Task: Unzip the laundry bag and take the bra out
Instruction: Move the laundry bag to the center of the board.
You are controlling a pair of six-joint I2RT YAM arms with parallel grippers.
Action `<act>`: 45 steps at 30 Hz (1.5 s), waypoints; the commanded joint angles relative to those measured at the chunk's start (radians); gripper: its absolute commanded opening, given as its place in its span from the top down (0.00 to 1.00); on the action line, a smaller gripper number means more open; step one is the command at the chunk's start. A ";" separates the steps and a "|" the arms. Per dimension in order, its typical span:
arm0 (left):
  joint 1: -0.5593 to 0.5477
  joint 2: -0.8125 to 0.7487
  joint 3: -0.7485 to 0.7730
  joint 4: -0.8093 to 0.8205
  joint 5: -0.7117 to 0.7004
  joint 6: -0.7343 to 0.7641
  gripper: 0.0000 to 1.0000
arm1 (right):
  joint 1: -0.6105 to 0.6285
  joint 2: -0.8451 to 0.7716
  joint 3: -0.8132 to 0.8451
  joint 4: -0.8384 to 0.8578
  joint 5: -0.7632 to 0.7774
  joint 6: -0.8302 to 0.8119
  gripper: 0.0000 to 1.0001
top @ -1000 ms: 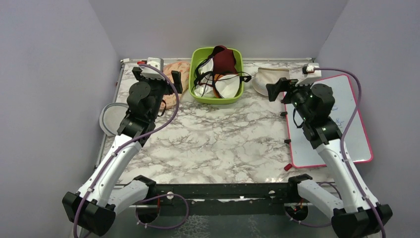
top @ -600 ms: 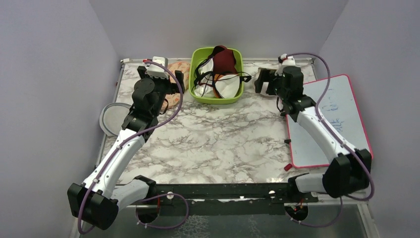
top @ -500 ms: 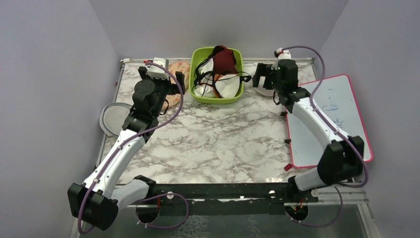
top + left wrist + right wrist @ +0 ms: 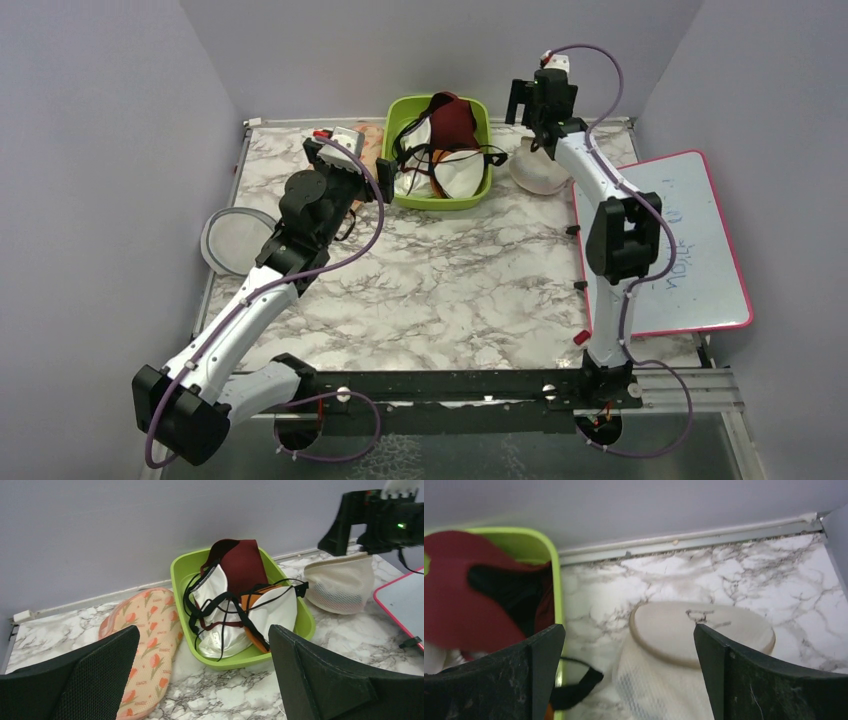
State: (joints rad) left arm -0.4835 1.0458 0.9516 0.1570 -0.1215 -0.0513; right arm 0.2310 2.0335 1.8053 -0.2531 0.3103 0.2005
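Observation:
The laundry bag [image 4: 540, 172] is a cream mesh pod on the marble table, right of the green bin. It also shows in the left wrist view [image 4: 340, 582]. In the right wrist view [image 4: 684, 650] its white face with a black mark is turned up. My right gripper [image 4: 540, 108] is open and empty, held above the bag near the back wall. My left gripper [image 4: 352, 168] is open and empty, just left of the bin and facing it [image 4: 205, 690]. No bright red bra shows plainly.
The green bin [image 4: 478, 190] holds a dark maroon garment [image 4: 452, 118], white cloths and black straps. A pink floral pad [image 4: 145, 650] lies left of the bin. A grey-rimmed mesh disc [image 4: 232, 240] lies at the left edge. A pink-rimmed whiteboard [image 4: 690, 250] lies at the right.
My right arm has swung from over the whiteboard out to the back wall, and its gripper is now above the bag. My left gripper has moved right, toward the bin.

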 commanded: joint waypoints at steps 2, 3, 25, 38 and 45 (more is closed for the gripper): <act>-0.030 -0.030 0.003 0.038 0.024 0.026 0.01 | -0.053 0.216 0.270 -0.130 0.053 -0.031 0.01; -0.032 -0.029 0.004 0.037 0.023 0.029 0.01 | -0.059 0.251 0.310 -0.154 0.038 -0.029 0.00; -0.056 -0.013 -0.005 0.051 0.040 0.013 0.01 | -0.073 -0.249 -0.680 -0.017 -0.740 0.154 0.00; -0.056 0.028 -0.005 0.047 0.050 -0.036 0.01 | 0.225 -0.597 -0.910 -0.129 -0.869 0.054 0.00; -0.058 0.090 0.003 0.042 0.105 -0.133 0.01 | 0.225 -0.736 -0.834 -0.213 -0.648 0.040 0.00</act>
State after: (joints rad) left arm -0.5373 1.1015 0.9516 0.1795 -0.0845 -0.1032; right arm 0.4625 1.3624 0.9104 -0.4095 -0.4770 0.2626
